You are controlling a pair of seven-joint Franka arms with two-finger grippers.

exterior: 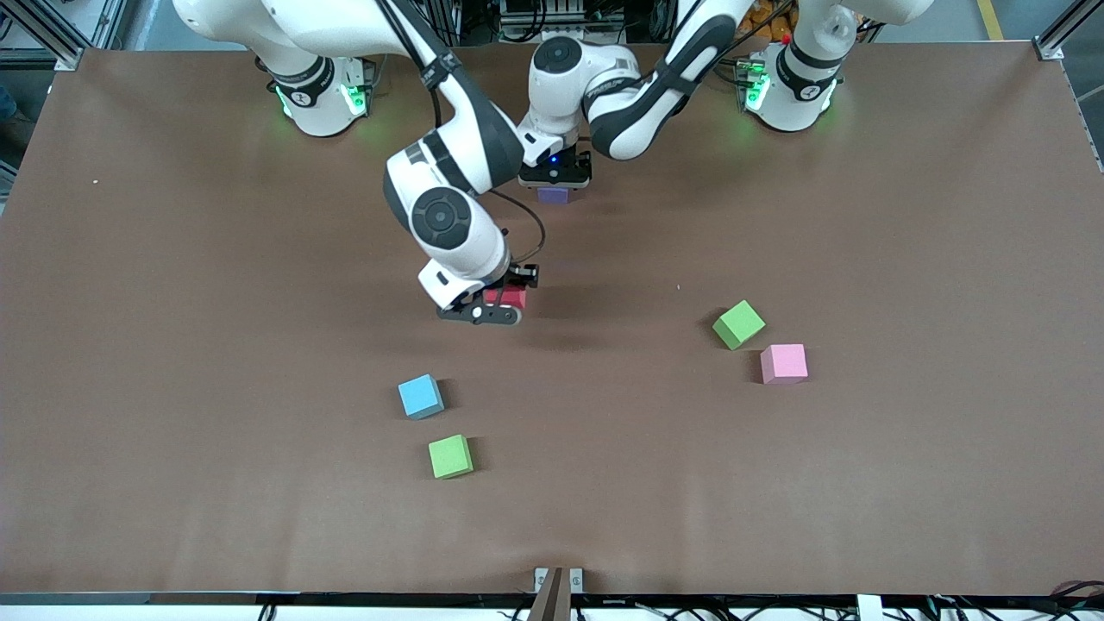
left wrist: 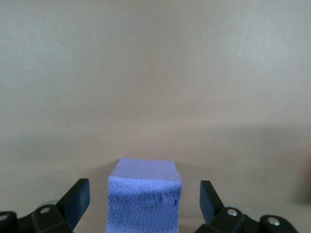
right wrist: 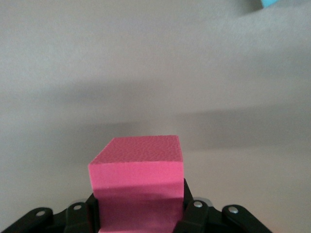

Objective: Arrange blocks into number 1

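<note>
Between right end effector (right wrist: pixel 141 213) fingers, red block (right wrist: pixel 138 182)

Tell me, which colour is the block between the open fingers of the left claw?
Purple block, best seen in the left wrist view.

A robotics lab. Two white arms are bolted along one edge of a brown desk (exterior: pixel 172 345) framed by aluminium rails (exterior: pixel 52 34). Cables (exterior: pixel 776 609) trail along its front edge.

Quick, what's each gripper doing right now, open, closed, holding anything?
Left gripper: open, fingers apart on either side of the purple block, not touching it.
Right gripper: closed on the red block.
</note>
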